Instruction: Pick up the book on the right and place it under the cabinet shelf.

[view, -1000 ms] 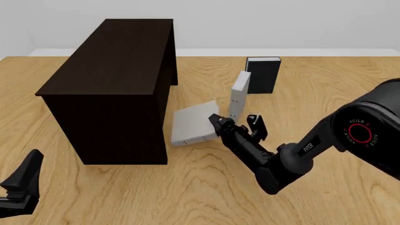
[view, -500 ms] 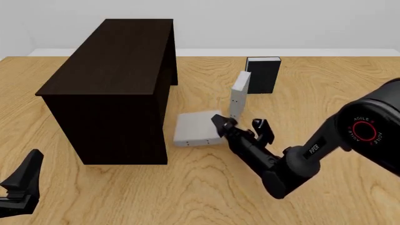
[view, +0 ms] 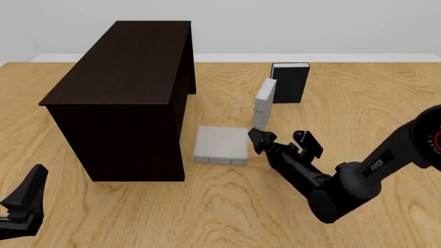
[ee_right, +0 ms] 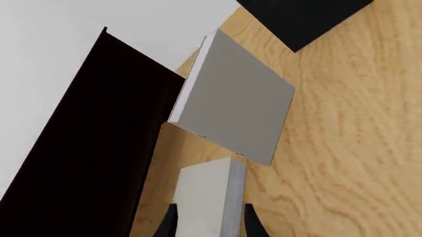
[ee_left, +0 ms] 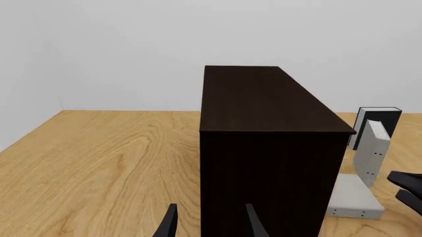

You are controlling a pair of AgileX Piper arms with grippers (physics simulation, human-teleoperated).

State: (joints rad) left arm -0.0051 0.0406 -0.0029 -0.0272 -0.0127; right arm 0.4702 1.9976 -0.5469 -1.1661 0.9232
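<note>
The book (view: pixel 220 144), pale grey with two dots on its spine, lies flat on the table close beside the right side of the dark cabinet shelf (view: pixel 124 88). My right gripper (view: pixel 282 140) is open just right of the book, holding nothing. In the right wrist view the book (ee_right: pixel 204 197) shows ahead of the open right gripper (ee_right: pixel 207 224), with the cabinet shelf (ee_right: pixel 86 148) beyond. My left gripper (view: pixel 24 204) hangs open near the table's front left corner. Its wrist view shows the left gripper (ee_left: pixel 209 228) facing the cabinet shelf (ee_left: pixel 264 148), and the book (ee_left: pixel 353 200).
A very similar grey book (view: pixel 264 103) stands leaning just behind the flat one, also seen as the similar grey book (ee_right: pixel 237 103). A black book (view: pixel 290 82) stands upright farther back right. Bare wooden table (view: pixel 344 103) lies to the right and in front.
The book has dropped from tilted to flat beside the cabinet. My right gripper has let go of it and drawn back to the right and toward the front. The left arm is unmoved.
</note>
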